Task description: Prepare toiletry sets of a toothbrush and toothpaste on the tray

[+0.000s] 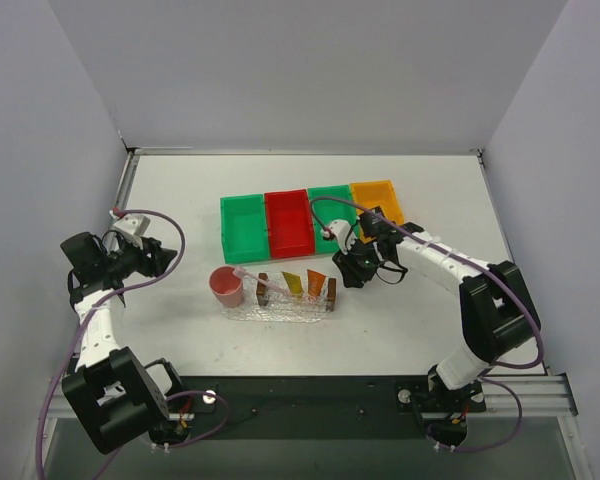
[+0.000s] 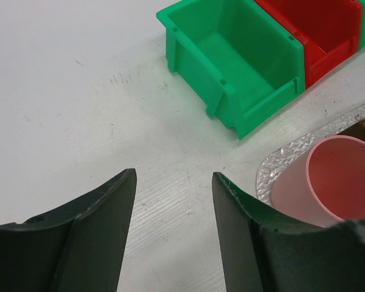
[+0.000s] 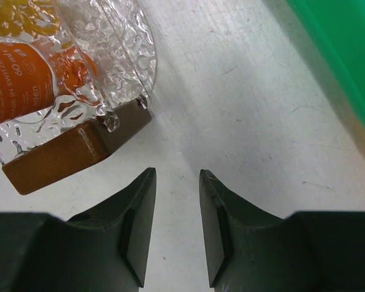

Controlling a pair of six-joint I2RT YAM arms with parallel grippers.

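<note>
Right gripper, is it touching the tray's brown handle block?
Apart. The right wrist view shows a strip of bare white table between the open right gripper and the tray's brown handle block.

Toothpaste [image 3: 18,91] partly beyond frame edge
</note>
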